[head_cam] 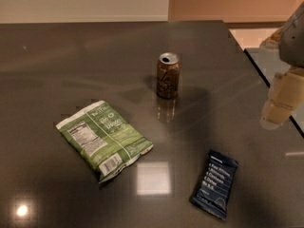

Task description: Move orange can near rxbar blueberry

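The orange can [168, 75] stands upright near the middle of the dark table, its silver top showing. The rxbar blueberry [214, 184], a flat navy wrapper with pale text, lies near the front right of the table. My gripper [279, 106] hangs at the right edge of the view, above the table's right side, well to the right of the can and above the bar. It holds nothing that I can see.
A larger green snack bag [103, 139] lies flat to the left of the bar and in front-left of the can. The dark table [57, 70] ends at its right edge [266, 75], with lighter floor beyond.
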`<action>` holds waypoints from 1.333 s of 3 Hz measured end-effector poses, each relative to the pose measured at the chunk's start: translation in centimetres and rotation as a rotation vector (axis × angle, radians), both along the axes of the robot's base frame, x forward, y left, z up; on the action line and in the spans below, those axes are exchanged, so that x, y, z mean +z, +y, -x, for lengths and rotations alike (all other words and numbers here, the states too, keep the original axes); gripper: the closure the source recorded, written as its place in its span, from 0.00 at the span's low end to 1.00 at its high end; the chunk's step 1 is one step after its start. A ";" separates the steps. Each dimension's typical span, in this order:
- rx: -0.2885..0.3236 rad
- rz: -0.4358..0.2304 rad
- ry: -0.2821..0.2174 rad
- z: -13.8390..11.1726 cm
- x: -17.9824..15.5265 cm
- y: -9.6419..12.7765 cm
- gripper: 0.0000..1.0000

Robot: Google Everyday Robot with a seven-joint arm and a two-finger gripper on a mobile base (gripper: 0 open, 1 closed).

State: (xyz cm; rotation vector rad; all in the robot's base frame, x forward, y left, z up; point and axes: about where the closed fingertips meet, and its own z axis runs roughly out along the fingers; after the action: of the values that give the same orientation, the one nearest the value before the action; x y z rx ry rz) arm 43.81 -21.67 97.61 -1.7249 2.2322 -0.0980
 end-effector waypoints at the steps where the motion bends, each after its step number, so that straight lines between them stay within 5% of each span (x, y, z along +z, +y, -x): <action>1: 0.000 0.000 0.000 0.0 0.0 0.0 0.00; 4: 0.000 0.000 0.000 0.0 0.0 0.0 0.00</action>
State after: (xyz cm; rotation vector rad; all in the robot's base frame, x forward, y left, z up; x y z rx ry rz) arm 43.81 -21.67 97.61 -1.7249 2.2322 -0.0980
